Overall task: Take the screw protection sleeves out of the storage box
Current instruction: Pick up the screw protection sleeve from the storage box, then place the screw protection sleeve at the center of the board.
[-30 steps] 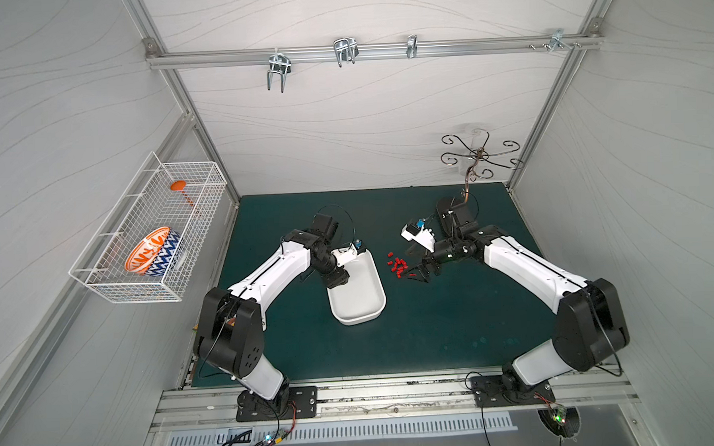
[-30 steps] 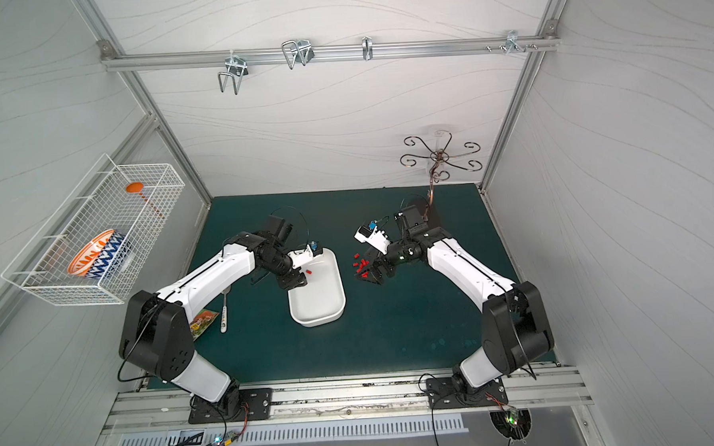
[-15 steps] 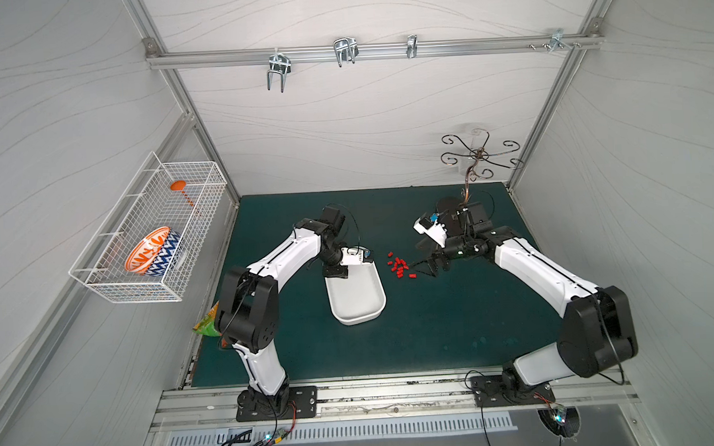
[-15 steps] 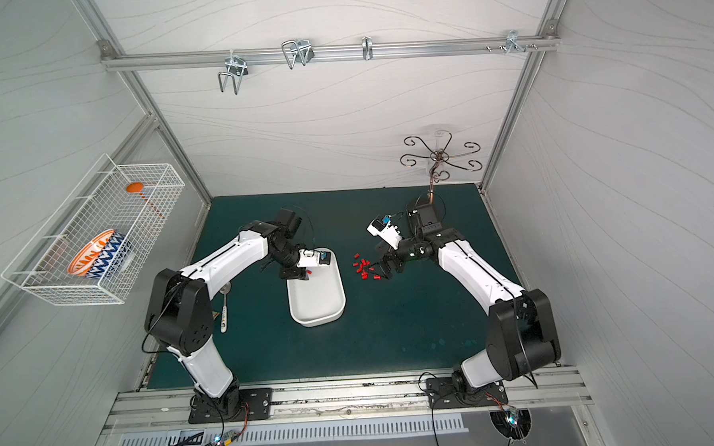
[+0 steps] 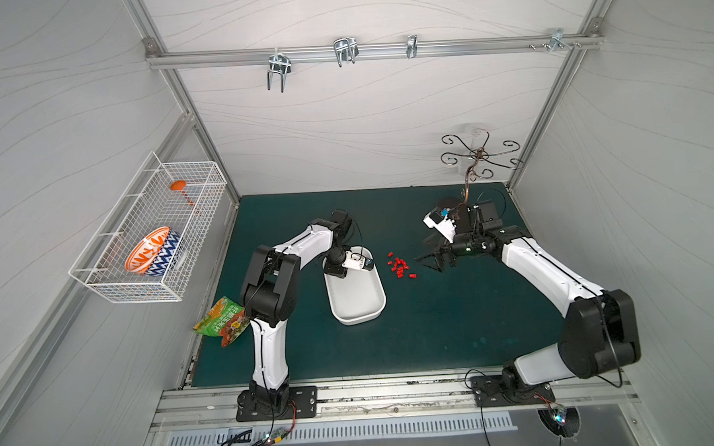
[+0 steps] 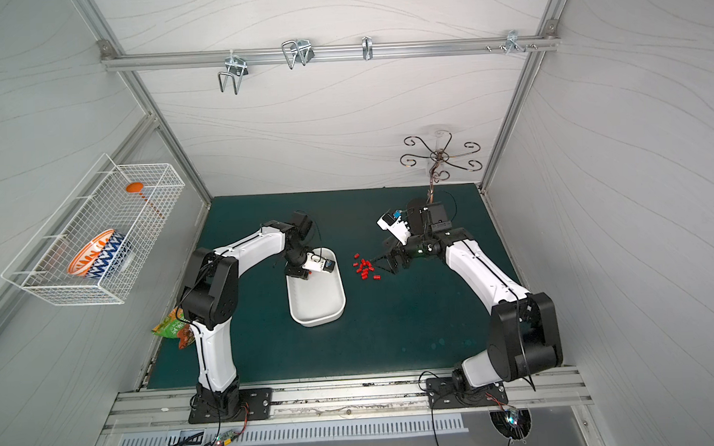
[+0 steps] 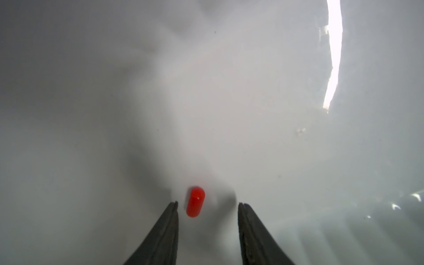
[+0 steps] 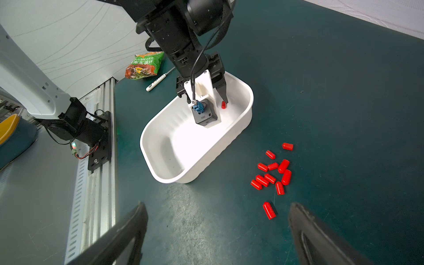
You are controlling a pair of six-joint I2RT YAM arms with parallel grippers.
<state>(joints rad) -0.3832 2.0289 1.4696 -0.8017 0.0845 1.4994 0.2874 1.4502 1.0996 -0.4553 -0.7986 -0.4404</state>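
Left end effector [image 7: 207, 203]: pointing down into the storage box [image 8: 250, 107], at the end farthest from the arm bases. Jaws partway apart. One red sleeve [image 7: 195, 202] lies on the box floor between the tips, close to one finger [image 7: 169, 220], with a clear gap to the other. Not clamped, so I'm holding nothing on this side. Can't tell whether the tips touch the floor. It's the only sleeve I can see in the box.

Right end effector [image 8: 218, 204]: jaws wide apart and empty. It's low over the green surface [image 5: 434, 332], just beside the loose sleeves [image 8: 273, 174].

The loose sleeves lie on the surface in a tight cluster, eleven by my count. One lies slightly apart, nearest the right fingers. The cluster sits between the box's right long side and the right end effector, near the box but not touching it. It shows in both top views.

The box lies flat on the surface ahead of the left arm, its long axis running away from the bases.

A snack bag [image 5: 223, 321] is at the surface's left edge by the left arm, with a white-handled metal spoon beside it. A wire basket [image 5: 114, 284] on the left wall holds a patterned bowl [image 5: 151, 251] and an orange spoon [image 5: 180, 187]. A scrolled metal stand [image 5: 479, 160] is in the far right corner, behind the right arm.
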